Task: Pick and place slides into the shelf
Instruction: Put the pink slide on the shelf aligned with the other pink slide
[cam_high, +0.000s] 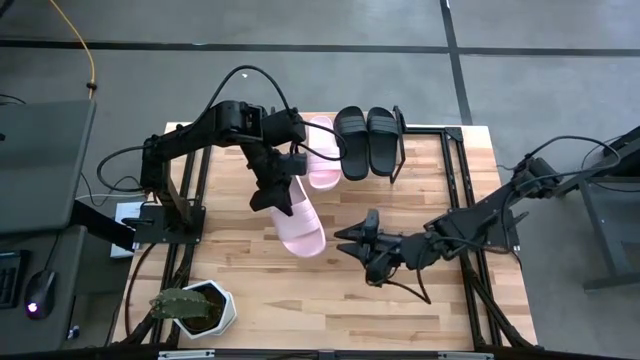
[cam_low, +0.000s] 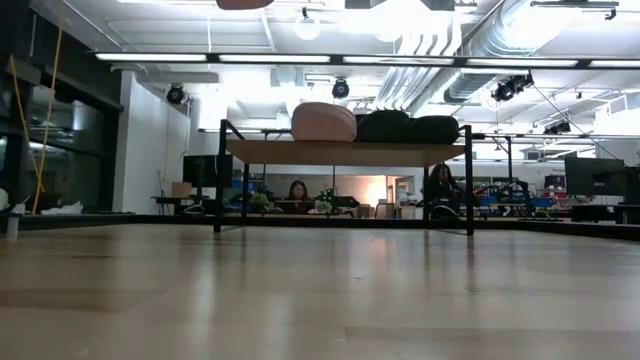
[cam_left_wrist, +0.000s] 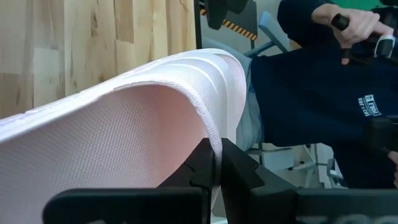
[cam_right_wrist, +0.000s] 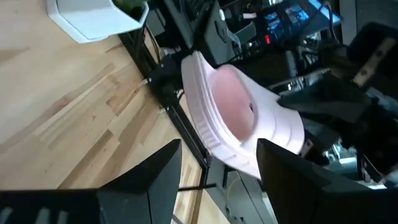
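Observation:
A pale pink slide (cam_high: 298, 222) hangs in the air over the table's middle, with my left gripper (cam_high: 275, 195) shut on it. In the right wrist view this slide (cam_right_wrist: 236, 118) shows ahead of my right gripper (cam_right_wrist: 217, 168). That gripper (cam_high: 352, 245) stands open to the slide's right and touches nothing. On the shelf (cam_low: 270, 150) at the far side, another pink slide (cam_low: 323, 122) and two black slides (cam_low: 385, 126) (cam_low: 435, 128) rest on their soles, side by side. My left gripper pinches the edge of the pink slide's ribbed strap (cam_left_wrist: 211, 134) between its two fingers (cam_left_wrist: 202, 163). The fingers slant down at it from the far left. The slide is lifted clear of the table and hangs tilted below the gripper, reaching toward the near edge.
A plant in a white pot (cam_high: 195, 308) stands at the table's near left corner. Black frame rails (cam_high: 470, 290) run along both sides of the table. A person in a dark top (cam_left_wrist: 323, 93) shows beyond the table in the left wrist view.

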